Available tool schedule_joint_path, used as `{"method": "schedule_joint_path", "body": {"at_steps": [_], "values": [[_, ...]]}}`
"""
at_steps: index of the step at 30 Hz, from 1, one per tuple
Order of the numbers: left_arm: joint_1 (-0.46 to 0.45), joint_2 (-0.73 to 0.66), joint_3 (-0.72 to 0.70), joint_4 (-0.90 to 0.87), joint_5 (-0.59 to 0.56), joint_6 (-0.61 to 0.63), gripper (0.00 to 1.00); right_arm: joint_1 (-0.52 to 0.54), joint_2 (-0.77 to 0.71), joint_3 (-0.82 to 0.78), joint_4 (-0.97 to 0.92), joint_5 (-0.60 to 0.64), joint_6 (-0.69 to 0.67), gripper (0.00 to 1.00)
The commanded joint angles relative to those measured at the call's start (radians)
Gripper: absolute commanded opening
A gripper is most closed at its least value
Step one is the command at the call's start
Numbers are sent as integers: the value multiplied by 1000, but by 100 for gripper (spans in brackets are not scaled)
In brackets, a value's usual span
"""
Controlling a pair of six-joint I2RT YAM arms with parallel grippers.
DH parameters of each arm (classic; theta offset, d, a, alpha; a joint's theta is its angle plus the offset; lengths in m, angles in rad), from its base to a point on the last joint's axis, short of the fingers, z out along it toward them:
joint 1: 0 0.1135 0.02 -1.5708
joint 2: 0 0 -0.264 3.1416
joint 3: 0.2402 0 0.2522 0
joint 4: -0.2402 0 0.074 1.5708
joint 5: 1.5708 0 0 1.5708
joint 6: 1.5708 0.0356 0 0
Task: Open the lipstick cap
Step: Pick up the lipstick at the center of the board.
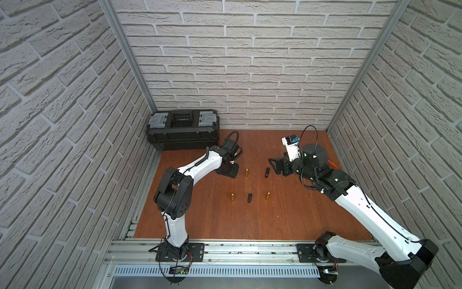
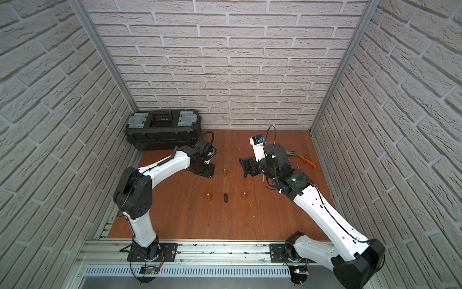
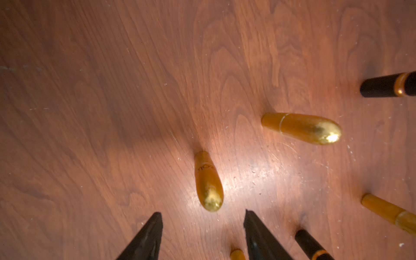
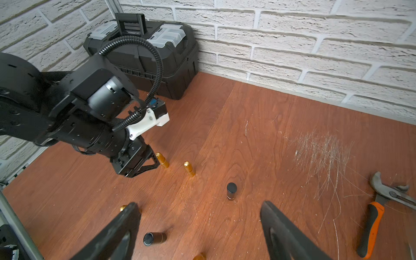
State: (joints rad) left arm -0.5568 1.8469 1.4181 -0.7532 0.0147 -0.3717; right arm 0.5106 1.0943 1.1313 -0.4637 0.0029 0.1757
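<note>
Toolbox [image 1: 183, 136] shut, contents hidden; capped gold lipstick [image 3: 208, 180] near left claw [image 3: 202, 213].

This is a robot test cell in a lab or workshop, not a lived-in room. Brick-pattern wall panels [image 1: 250, 62] close it in on three sides and meet at bare aluminium corner posts [image 1: 130, 62]. Two white-and-black robot arms [image 1: 200, 165] are bolted to an aluminium rail [image 1: 250, 250] along the front edge of a wood-grain tabletop [image 1: 275, 220]. A black plastic toolbox [image 1: 183, 130] sits in the back corner, and orange-handled pliers [image 4: 373, 213] lie beside a patch of scratches [image 4: 324, 153]. Small gold and black lipsticks [image 1: 246, 172] are set out apart from one another on the board.
</note>
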Motion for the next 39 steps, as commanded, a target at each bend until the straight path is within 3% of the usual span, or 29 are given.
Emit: {"method": "schedule_joint_path", "body": {"at_steps": [1,8,15,28,35,39], "values": [[-2,22,38,25,-24,-13,58,26,10,8,25,2,-15,85],[-2,93,93,14,-33,-5,43,46,49,13,27,0,-20,81],[-2,123,117,-13,-44,10,37,55,53,-8,35,20,-20,80],[-5,100,108,-36,-46,-3,41,55,72,-16,43,17,-22,77],[-8,101,112,-46,-34,-4,31,55,62,-30,53,30,-20,75],[-10,95,110,-54,-33,0,20,55,61,-34,56,32,-21,74]]}}
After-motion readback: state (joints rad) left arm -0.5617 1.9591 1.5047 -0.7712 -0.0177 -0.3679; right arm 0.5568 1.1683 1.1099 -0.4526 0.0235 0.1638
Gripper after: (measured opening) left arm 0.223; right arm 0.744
